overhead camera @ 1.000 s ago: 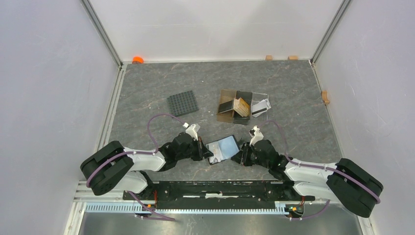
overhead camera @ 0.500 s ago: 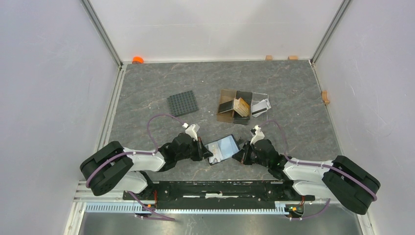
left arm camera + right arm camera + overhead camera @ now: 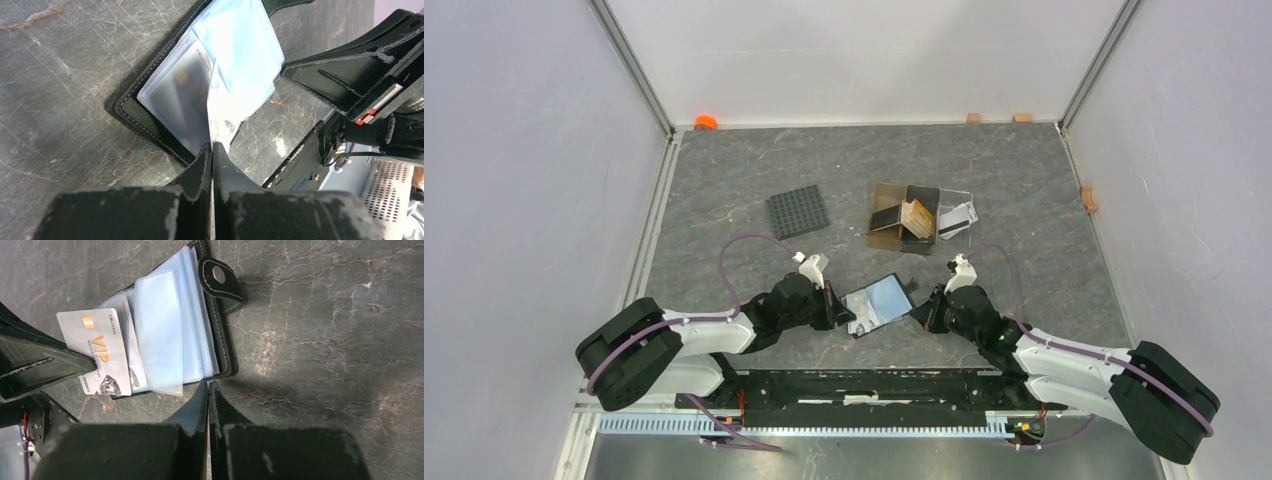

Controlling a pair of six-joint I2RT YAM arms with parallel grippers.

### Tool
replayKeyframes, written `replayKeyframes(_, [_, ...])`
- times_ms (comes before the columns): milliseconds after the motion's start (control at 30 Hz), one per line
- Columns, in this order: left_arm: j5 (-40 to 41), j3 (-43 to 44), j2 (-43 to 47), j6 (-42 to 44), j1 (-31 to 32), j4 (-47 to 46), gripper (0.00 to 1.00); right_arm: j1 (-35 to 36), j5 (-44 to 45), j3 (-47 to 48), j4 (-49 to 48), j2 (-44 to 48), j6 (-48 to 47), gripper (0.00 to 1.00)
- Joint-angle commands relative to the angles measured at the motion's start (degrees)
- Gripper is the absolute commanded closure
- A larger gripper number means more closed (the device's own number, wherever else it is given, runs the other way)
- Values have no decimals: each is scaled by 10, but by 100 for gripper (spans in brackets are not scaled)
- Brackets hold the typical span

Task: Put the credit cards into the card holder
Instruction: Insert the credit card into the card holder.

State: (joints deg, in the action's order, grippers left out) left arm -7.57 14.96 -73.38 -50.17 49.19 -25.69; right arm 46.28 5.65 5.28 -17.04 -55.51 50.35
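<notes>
White credit card is sitting clamped in the left gripper over the open card holder; right gripper, fingers together, is sitting just right of it.

Black-and-white arms, looping purple cables

Gridded mat, brown box

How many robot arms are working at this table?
2: the left arm reaches to the open wallet from the left, the right arm from the right. None seems hidden.
</notes>
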Motion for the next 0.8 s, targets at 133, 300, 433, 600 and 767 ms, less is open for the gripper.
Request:
replayKeyframes(133, [31,-12,28,29,-6,52,98,-2,-84,0,-82,-13,-21,75])
replayKeyframes(300, [43,-14,27,21,-7,63,98,-2,-105,-13,-148,-38,-7,62])
replayKeyframes(433, [45,-18,29,19,-7,64,98,-2,-97,-4,-131,-59,-1,61])
replayKeyframes(600, [44,-20,30,20,-7,65,98,-2,-86,-10,-131,-75,7,61])
replayKeyframes(767, [43,-20,29,23,-8,66,98,-2,-98,-8,-162,-99,8,64])
